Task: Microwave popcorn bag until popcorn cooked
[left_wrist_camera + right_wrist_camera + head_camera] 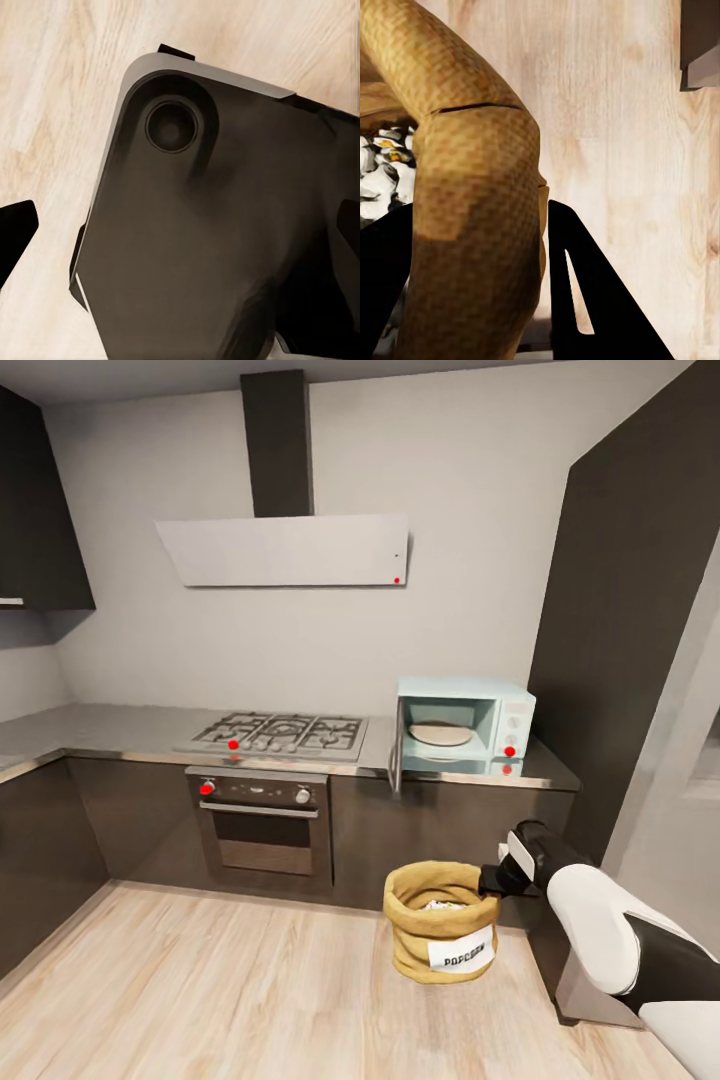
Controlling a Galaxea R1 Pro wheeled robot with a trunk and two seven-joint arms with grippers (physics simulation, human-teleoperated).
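1. Left: dark cabinets along the grey counter (100, 725), range hood (285, 550) on the wall above the gas hob (280, 733), built-in oven (262, 822) with a red knob below it.
2. Left tool (180, 247): wrist view shows only dark finger tips at the frame edges over the robot's dark base (210, 225) and plank floor (60, 112); cannot tell whether it is apart or together.
3. Microwave (465, 725) on the counter right of the hob, door swung open, turntable plate visible inside.
4. Popcorn bag (441, 935) held above the floor in front of the cabinets, below the microwave; white popcorn (379, 176) inside.
5. Right tool (492, 880) clamped on the bag's rolled rim, one finger (585, 300) outside.
6. Tall dark cabinet (620, 610) just right of the microwave.
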